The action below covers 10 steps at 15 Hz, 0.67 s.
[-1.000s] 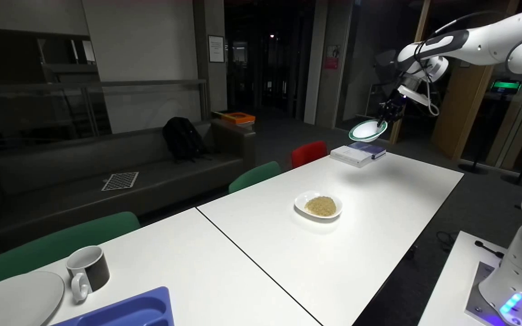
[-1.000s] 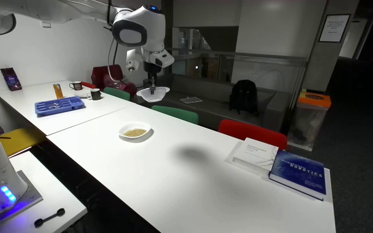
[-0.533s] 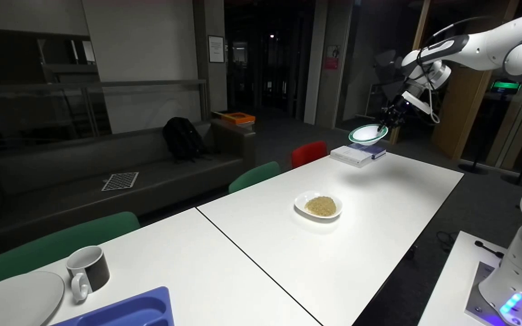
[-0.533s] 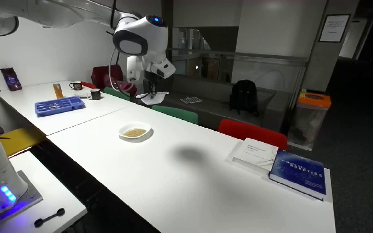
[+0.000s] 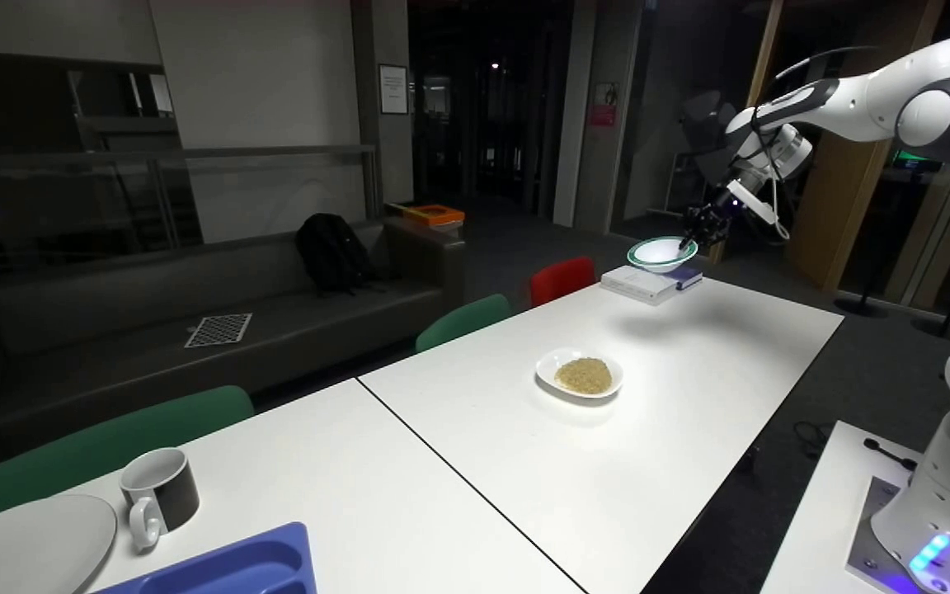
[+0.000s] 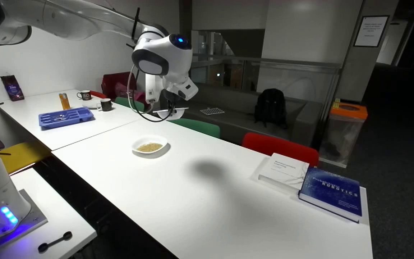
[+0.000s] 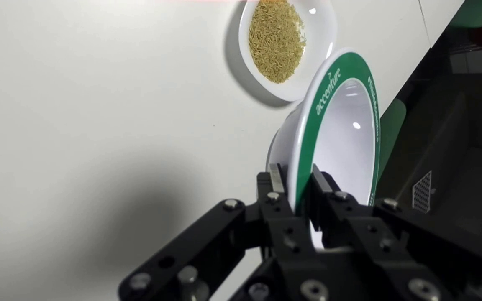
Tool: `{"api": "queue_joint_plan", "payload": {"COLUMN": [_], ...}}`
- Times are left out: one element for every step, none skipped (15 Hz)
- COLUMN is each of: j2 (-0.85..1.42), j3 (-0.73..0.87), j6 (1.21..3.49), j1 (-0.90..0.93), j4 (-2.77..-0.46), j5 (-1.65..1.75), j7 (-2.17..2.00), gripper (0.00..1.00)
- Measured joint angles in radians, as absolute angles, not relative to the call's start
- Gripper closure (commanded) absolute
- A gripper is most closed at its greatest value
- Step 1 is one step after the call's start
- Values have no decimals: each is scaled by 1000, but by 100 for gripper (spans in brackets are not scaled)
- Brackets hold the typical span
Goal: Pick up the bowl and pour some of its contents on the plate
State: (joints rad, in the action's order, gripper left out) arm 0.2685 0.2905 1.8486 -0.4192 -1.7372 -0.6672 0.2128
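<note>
My gripper [image 7: 295, 171] is shut on the near rim of the bowl [image 7: 345, 125], one finger inside and one outside. The bowl is white with a green printed rim, and no grains show on the part of its inside in view. In both exterior views the bowl [image 5: 658, 252] hangs well above the table, roughly level, beyond the plate. The plate [image 7: 318, 33], a white shallow dish with raised sides, stands on the table with a heap of tan grains, the contents [image 7: 276, 46], on it. In an exterior view the grains [image 6: 150, 147] lie in its middle.
A white book [image 6: 284, 171] and a blue book [image 6: 331, 192] lie at one table end. Toward the other are a blue tray [image 6: 61, 123], mugs [image 5: 182, 495] and a large pale plate [image 5: 30, 544]. Green [image 6: 194, 126] and red [image 6: 282, 148] chairs line the far edge.
The arm has come down, lowering the bowl somewhat. The bowl has turned from tilted to nearly level. The plate and its grains have stayed put.
</note>
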Motion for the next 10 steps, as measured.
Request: {"api": "queue_joint_plan", "payload": {"j2": [280, 291, 303, 315, 325, 334, 341, 347, 351, 354], "j3": [289, 288, 286, 284, 283, 282, 281, 281, 281, 281], "j6": [1849, 1849, 1850, 1852, 1855, 1860, 1865, 1870, 1876, 1880], "j1": [-419, -419, -419, -419, -419, -419, -419, -420, -421, -421], "j4": [-1735, -1733, -1730, -1730, -1729, -1730, -1730, -1730, -1730, -1730], "j5": [-675, -683, -690, -696, -701, -705, -711, -718, -726, -731], "j7": [216, 220, 226, 234, 243, 254, 266, 278, 292, 300], "gripper": [96, 96, 96, 96, 96, 96, 96, 82, 82, 82]}}
